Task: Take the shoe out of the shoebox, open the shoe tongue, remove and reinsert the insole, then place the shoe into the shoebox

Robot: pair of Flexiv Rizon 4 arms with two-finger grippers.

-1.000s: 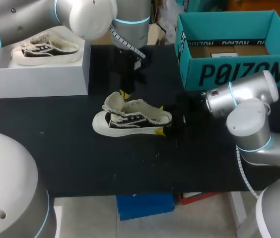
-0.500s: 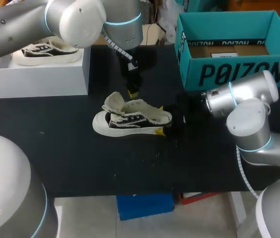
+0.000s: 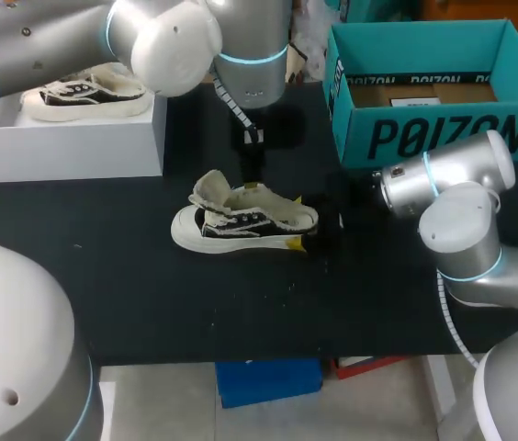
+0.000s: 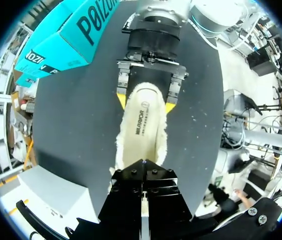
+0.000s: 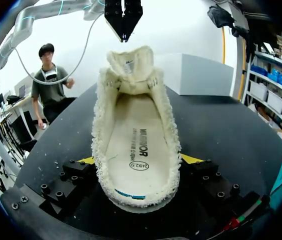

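The table [image 3: 149, 294] is black and matte, flecked with pale specks. The shoe [image 3: 241, 220] lies near its middle, sole down, toe toward my left. Its fleecy tongue [image 5: 129, 62] is folded up and forward, and the cream insole [image 5: 136, 135] lies flat inside.

The right gripper [image 4: 146, 103] comes in low from the right and grasps the shoe at the heel, one yellow fingertip [image 5: 189, 159] against each side.

The left gripper [image 3: 252, 176] hangs from the arm reaching in at the far left, pointing down over the shoe's opening just behind the tongue. Its fingers are clenched together with nothing between them. I cannot tell whether they touch the shoe.

The teal shoebox [image 3: 424, 138] stands open at the far right corner, well apart from the shoe. A white box [image 3: 66, 142] sits on the far left of the table with a second shoe [image 3: 84, 92] inside.
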